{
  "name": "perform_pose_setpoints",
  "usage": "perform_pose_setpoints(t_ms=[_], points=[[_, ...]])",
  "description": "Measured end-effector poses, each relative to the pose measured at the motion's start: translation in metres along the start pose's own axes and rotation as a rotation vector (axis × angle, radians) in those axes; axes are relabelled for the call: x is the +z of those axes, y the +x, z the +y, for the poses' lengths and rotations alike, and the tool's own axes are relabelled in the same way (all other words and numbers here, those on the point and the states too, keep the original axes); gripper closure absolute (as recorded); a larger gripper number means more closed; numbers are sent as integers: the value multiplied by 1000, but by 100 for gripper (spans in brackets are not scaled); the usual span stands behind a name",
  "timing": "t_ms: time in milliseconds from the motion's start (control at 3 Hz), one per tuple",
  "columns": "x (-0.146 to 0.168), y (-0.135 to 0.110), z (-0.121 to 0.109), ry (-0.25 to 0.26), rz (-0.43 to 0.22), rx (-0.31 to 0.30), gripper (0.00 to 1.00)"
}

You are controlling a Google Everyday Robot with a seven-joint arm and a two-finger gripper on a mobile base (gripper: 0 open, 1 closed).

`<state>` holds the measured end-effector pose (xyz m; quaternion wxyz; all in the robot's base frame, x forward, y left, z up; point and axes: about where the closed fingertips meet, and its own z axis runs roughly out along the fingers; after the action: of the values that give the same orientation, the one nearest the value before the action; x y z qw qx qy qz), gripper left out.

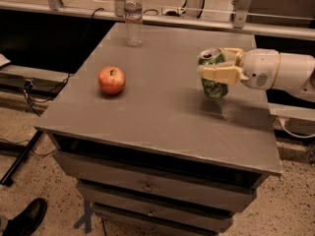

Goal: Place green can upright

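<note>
The claw is at the right middle of the picture. It reaches in from the right on a white arm. It is clamped on the green can, with 1 tan finger across the front. The can still leans a little to the left, silver top up, low over the right side of the grey bench. I cannot tell if its bottom touches the bench. A red apple sits well to the left of the can. A clear water bottle stands at the upper left, far from both. A black shoe is on the floor at the lower left.
</note>
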<state>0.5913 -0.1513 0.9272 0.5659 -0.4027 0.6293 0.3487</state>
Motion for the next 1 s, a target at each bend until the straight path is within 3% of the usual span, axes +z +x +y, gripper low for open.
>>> perform_pose_setpoints(t_ms=[333, 667, 1000], points=[[-8, 6, 0, -8, -78, -111, 100], [-15, 19, -3, 10, -90, -127, 100], [-19, 32, -10, 31, -88, -67, 100]])
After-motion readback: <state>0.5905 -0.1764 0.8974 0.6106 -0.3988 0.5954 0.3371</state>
